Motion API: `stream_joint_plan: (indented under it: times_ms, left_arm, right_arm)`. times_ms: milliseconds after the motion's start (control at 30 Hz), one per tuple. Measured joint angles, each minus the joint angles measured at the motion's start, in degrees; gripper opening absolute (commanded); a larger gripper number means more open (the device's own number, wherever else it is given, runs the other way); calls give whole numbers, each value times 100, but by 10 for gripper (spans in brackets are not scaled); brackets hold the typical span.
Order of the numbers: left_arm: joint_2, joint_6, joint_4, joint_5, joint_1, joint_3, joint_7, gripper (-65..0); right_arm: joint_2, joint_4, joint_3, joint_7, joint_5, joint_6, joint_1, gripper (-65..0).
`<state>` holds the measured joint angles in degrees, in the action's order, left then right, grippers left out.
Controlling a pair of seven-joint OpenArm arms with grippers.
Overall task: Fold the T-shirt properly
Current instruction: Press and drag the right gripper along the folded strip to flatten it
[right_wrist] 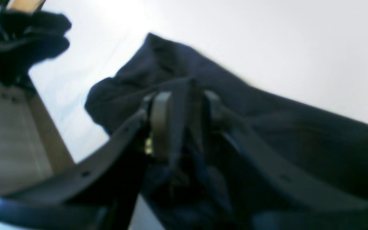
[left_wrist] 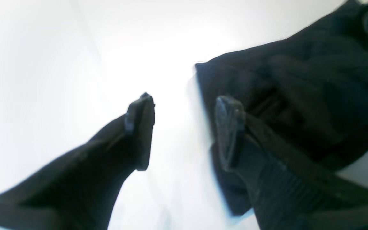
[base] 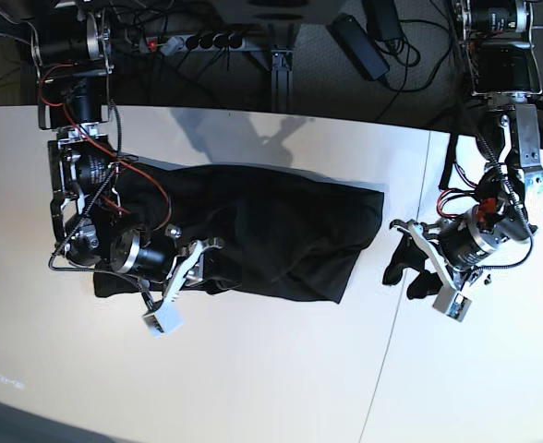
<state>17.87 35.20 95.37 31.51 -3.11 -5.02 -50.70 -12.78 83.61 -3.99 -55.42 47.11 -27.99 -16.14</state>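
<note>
We see a broad white surface [base: 281, 369] carrying everything, with a dark floor strewn with black cables [base: 382, 55] and a power strip [base: 202, 41] beyond its far edge. On the surface lies the large plain black soft T-shirt [base: 281, 235], bunched into a rough wrinkled rectangle on the base view's left half. Our right arm leans over its near left part and hides some of the cloth. In the right wrist view the right pincer [right_wrist: 184, 118] has a fold of the black cloth standing between its fingers [right_wrist: 161, 121]; the picture is blurred, so we cannot tell whether it grips or is letting go. The left pincer [base: 417, 274] sits just beside the T-shirt's right edge over bare surface, its fingers [left_wrist: 141, 131] spread apart with nothing between them.
</note>
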Motion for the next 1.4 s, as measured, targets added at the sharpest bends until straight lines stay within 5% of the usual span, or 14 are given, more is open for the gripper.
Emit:
stream_joint_plan:
  times_ms: [167,400,967,1267,1400]
  left_arm:
    - [450,-2,0,291,57,-293,-33,-311]
    - [603,-2,0,404,57,-387,-57,-311]
    - [608,-2,0,435,57,-396,-118,-311]
    - [610,-2,0,437,59,-396,-199,-311]
    - [610,-2,0,444,59,-396,-201,-311]
  right_arm:
    - [409,0,-302,-44,-260,2,20,-480]
    - [197,0,-243,-190,-710,2,11,-480]
    - [223,-81,50,-50,-588,2,435,-480]
    - [505,-417,46,157,-728,2,439,-482]
    - [518,-472,46,170,-726,2,437,-575]
